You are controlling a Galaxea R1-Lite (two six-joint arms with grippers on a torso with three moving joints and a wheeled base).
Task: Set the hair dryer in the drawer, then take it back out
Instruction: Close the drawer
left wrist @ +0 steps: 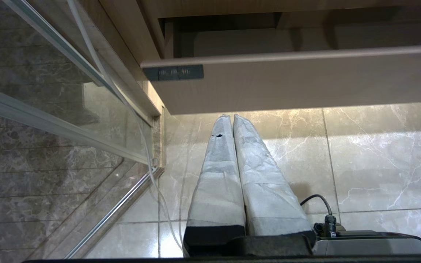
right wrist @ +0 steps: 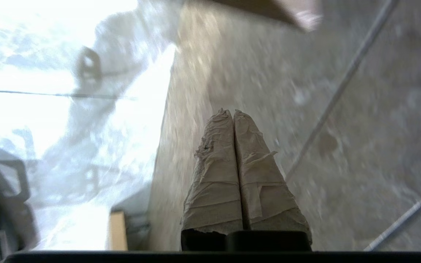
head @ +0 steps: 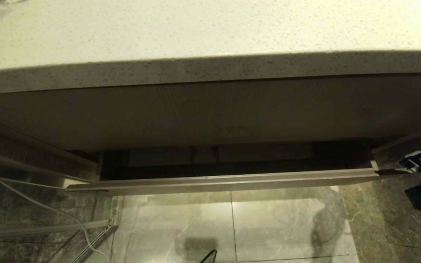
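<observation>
By drawer point(head: 232, 180) R end: right gripper point(right wrist: 233, 114) fingers pressed together, empty | left gripper point(left wrist: 232, 117) same, over floor

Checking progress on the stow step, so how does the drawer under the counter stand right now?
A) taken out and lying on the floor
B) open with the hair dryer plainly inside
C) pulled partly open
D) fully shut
C: the drawer front stands out from the cabinet with a dark gap behind it, and no hair dryer shows there.
</observation>
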